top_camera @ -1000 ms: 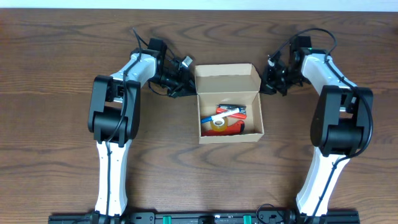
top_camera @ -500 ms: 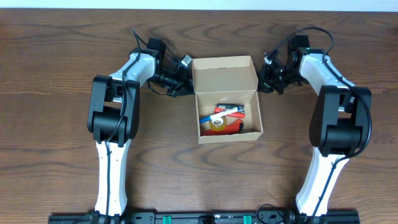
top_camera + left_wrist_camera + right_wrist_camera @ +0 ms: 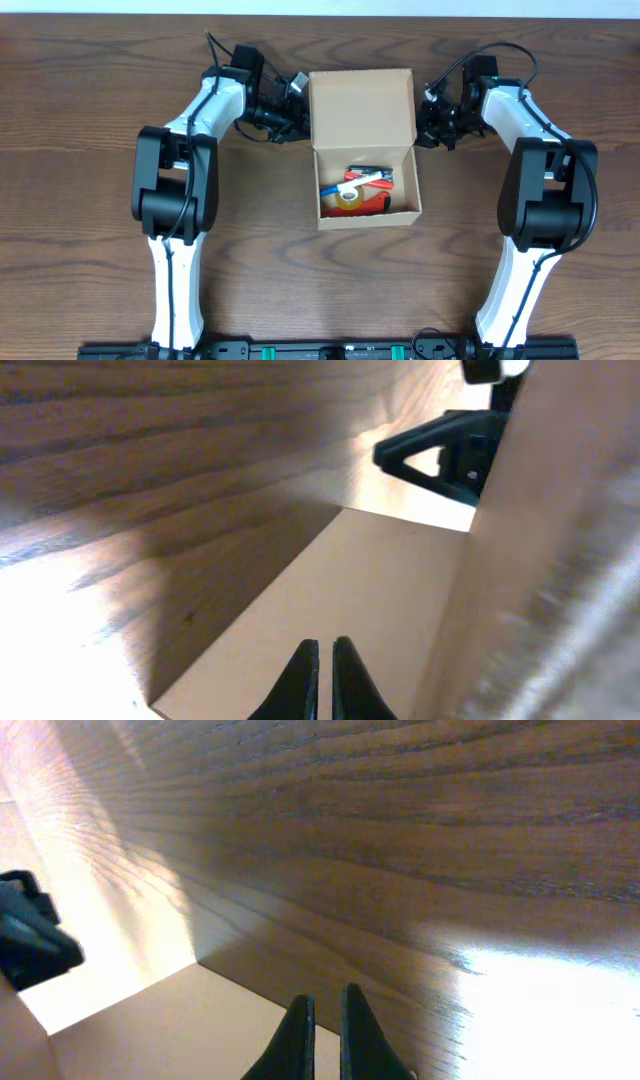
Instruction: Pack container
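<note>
The container (image 3: pixel 368 214) is a tan cardboard box in the middle of the table, open, holding a white marker pen (image 3: pixel 363 180), a yellow tape roll (image 3: pixel 349 198) and a red item. Its hinged lid (image 3: pixel 360 108) stands raised at the back. My left gripper (image 3: pixel 301 108) is shut on the lid's left side tab (image 3: pixel 370 590), and my right gripper (image 3: pixel 426 110) is shut beside the right side tab (image 3: pixel 150 1030). In the wrist views each pair of fingers, left (image 3: pixel 325 648) and right (image 3: pixel 325 1005), is nearly closed in front of the cardboard.
Dark wooden table (image 3: pixel 100 250) all round the box. Both arm bases stand at the front edge. Cables loop from each wrist near the back edge. The opposite gripper shows as a black shape in the left wrist view (image 3: pixel 445 455).
The lid has swung up and looks larger from above. Both grippers moved toward the back edge with it, the left arm more. The box body stayed put.
</note>
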